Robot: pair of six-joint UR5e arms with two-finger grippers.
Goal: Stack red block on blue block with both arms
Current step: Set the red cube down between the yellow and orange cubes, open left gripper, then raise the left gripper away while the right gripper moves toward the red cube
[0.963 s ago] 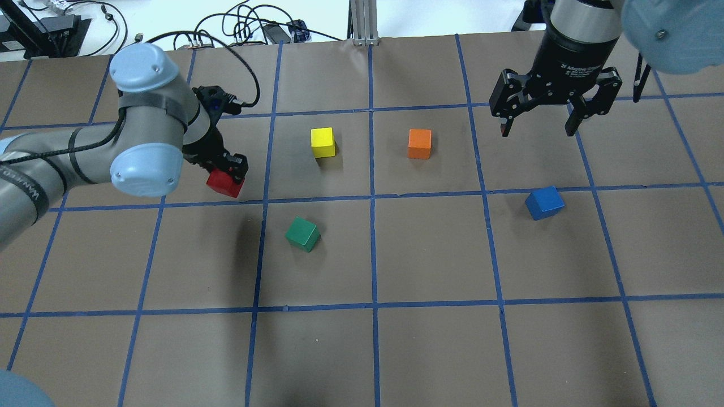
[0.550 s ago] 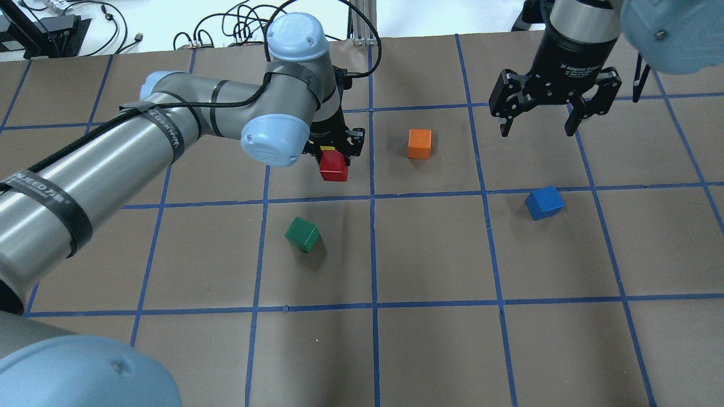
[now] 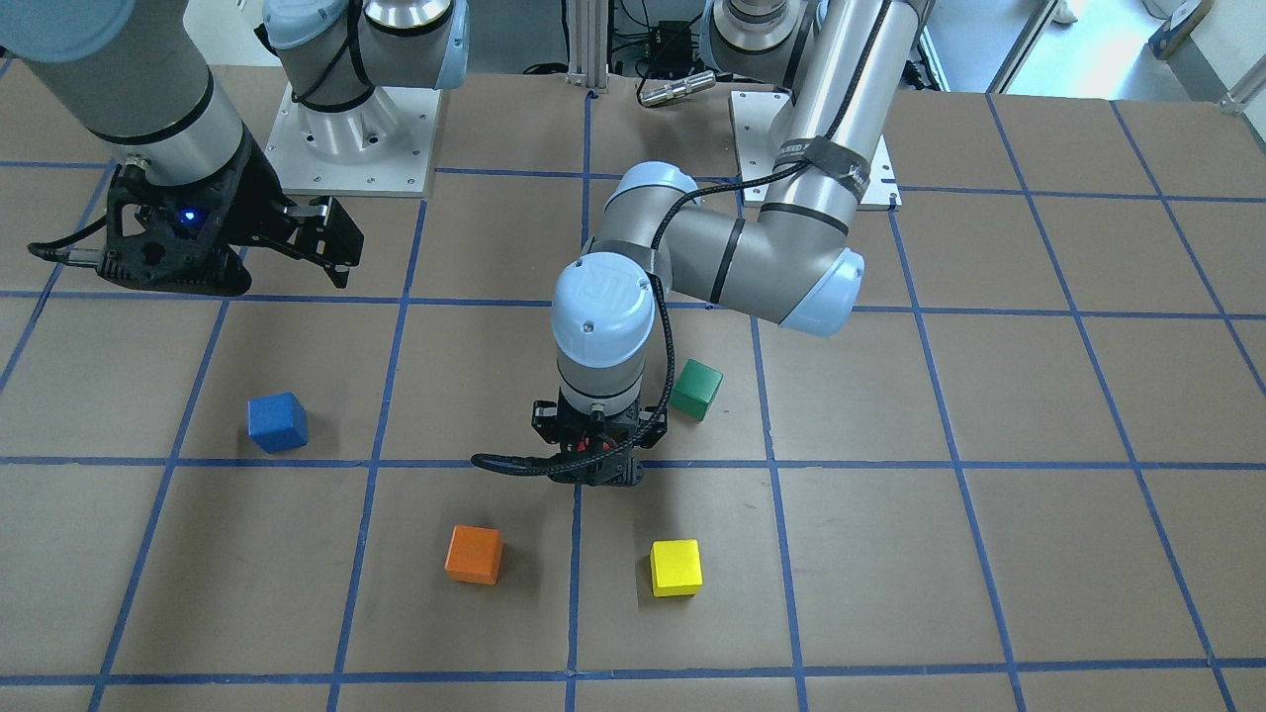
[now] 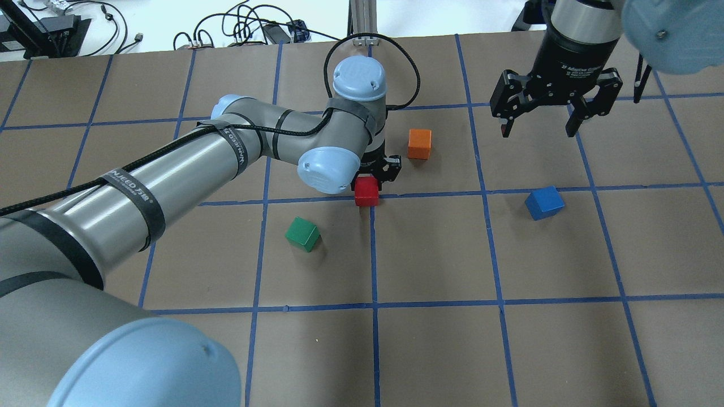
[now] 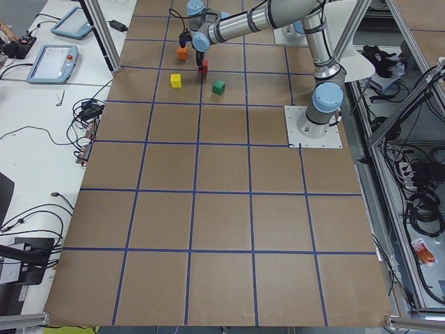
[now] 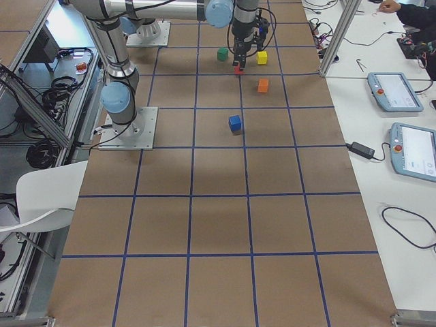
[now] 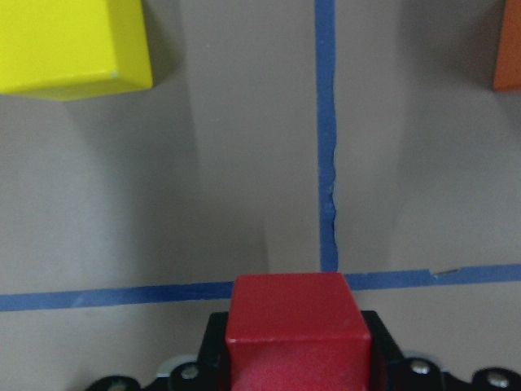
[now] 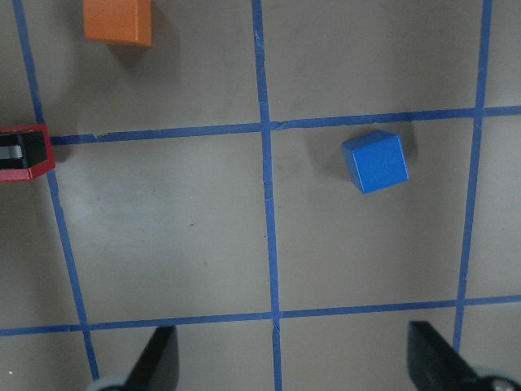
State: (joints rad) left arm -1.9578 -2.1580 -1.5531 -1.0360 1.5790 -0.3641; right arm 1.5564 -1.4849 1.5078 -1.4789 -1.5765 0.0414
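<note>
now our left gripper pinches the red block, while our right gripper hangs spread wide, apart from the blue block.

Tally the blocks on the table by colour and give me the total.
red block: 1
blue block: 1
green block: 1
orange block: 1
yellow block: 1
Total: 5
</note>
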